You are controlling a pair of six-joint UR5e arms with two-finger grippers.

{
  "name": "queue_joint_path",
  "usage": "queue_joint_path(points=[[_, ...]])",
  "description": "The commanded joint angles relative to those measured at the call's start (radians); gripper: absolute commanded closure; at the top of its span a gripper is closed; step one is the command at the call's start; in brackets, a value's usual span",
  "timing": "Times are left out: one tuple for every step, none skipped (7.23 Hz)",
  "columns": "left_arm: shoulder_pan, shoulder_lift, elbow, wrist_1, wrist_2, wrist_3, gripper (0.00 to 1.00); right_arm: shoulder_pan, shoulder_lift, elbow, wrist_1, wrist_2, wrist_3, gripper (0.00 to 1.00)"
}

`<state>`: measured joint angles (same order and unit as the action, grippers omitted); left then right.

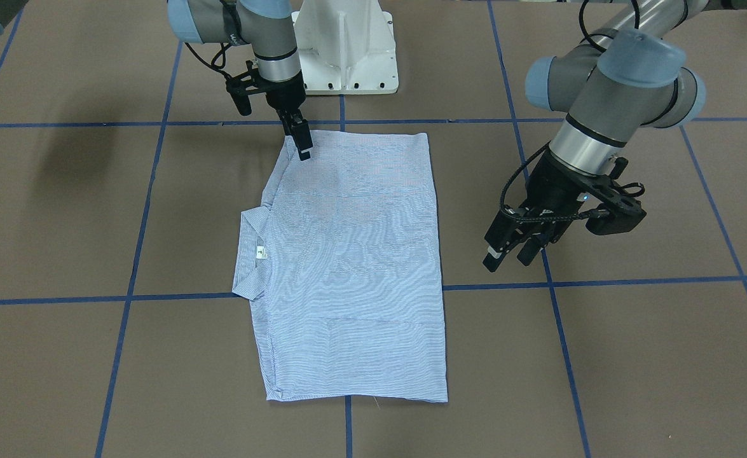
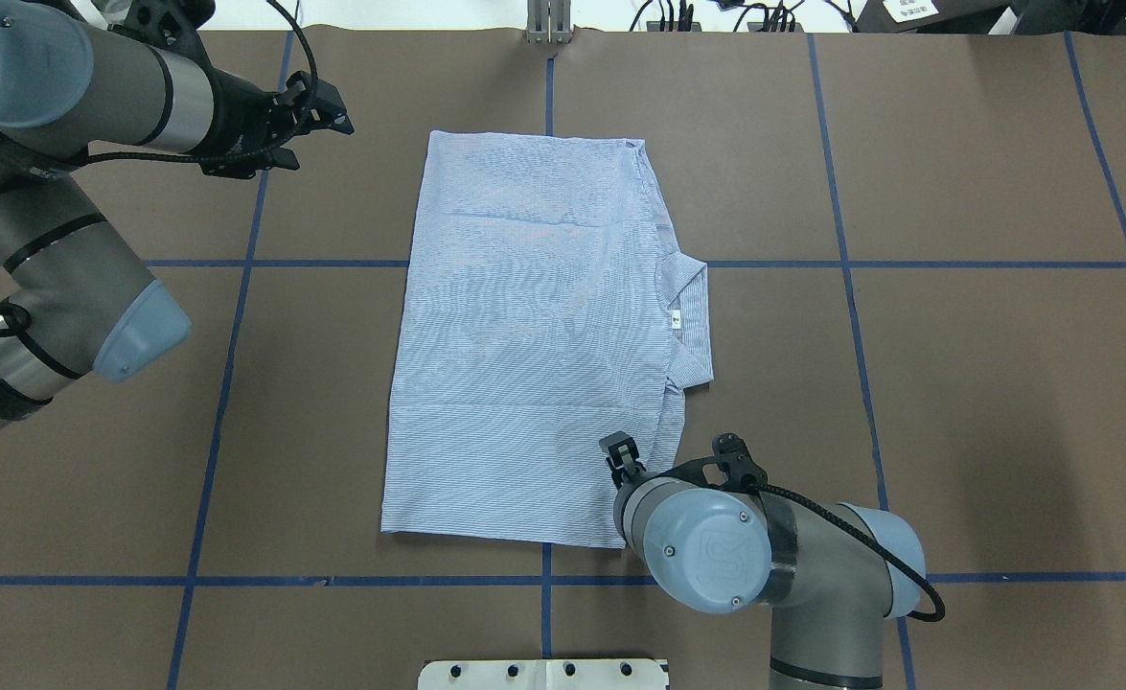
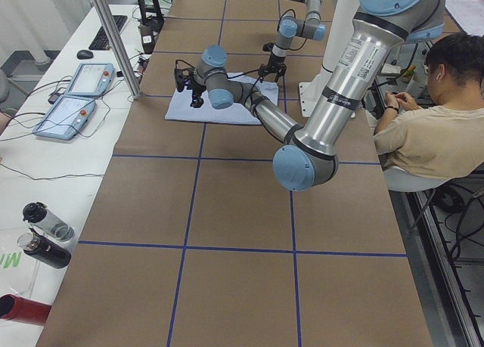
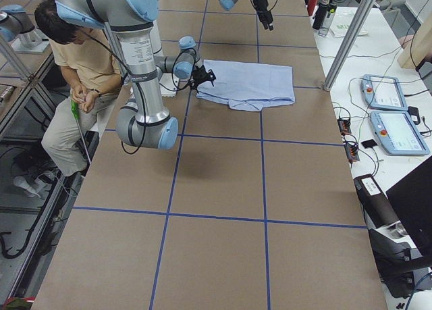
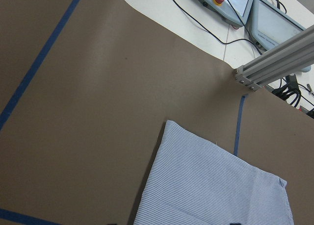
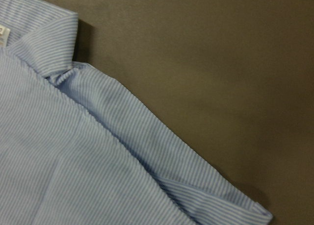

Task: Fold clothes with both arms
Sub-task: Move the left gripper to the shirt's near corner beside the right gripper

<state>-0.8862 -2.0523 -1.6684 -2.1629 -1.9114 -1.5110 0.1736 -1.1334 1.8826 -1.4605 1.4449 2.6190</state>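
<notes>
The light blue striped shirt (image 1: pixel 348 267) lies flat on the brown table, folded into a rectangle. Its collar (image 1: pixel 249 254) and white neck label stick out on the front view's left. My right gripper (image 1: pixel 303 151) points down onto the shirt's corner nearest the robot base. It shows edge-on, but its jaws are open. The right wrist view holds the shirt's collar, label and folded edge (image 6: pixel 122 137), bare table and no fingers. My left gripper (image 1: pixel 508 256) hangs open above bare table beside the shirt, holding nothing. The left wrist view shows the shirt's far corner (image 5: pixel 216 186).
Blue tape lines (image 1: pixel 557 318) divide the brown table cover into squares. The white pedestal base (image 1: pixel 348 51) stands at the table's robot side. A person (image 3: pixel 431 128) sits beside the robot. Teach pendants (image 4: pixel 391 114) and bottles (image 3: pixel 45 233) lie on the white side table.
</notes>
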Motion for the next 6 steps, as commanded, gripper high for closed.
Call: queue_joint_path(points=[[0.0,0.003,-0.001,0.0,0.002,0.0,0.19,-0.029,-0.003,-0.003,-0.008,-0.014,0.013,0.02],[0.001,0.003,-0.004,0.0,0.002,0.0,0.19,-0.031,-0.002,-0.003,-0.008,-0.014,0.013,0.02],[0.0,0.003,-0.008,0.001,0.002,-0.002,0.19,-0.034,-0.006,-0.006,-0.009,-0.012,0.013,0.02],[0.0,0.003,-0.008,0.002,0.002,-0.002,0.19,-0.036,-0.003,-0.008,-0.009,-0.012,0.013,0.05],[0.0,0.003,-0.008,0.002,0.002,-0.002,0.19,-0.036,-0.003,-0.008,-0.009,-0.012,0.013,0.15],[0.0,0.003,-0.008,0.002,0.002,-0.002,0.19,-0.036,-0.002,-0.008,-0.009,-0.012,0.013,0.25]])
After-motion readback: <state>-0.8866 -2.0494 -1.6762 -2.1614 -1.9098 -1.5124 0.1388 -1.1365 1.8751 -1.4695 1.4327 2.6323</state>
